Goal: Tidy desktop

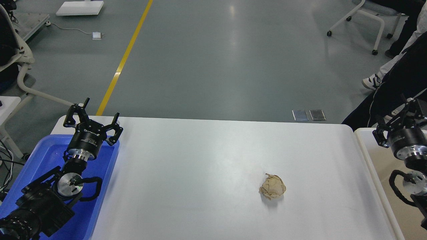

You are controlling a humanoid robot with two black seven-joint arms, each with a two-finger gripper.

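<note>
Crumpled paper ball [272, 186] on desktop [206, 160], L gripper [94, 116] spread over blue tray [43, 160]

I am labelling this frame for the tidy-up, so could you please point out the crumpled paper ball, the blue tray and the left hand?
crumpled paper ball [272, 186], head view, centre of the wad.
blue tray [45, 156], head view, bare floor of the tray.
left hand [94, 117], head view, midway between its fingertips.
</note>
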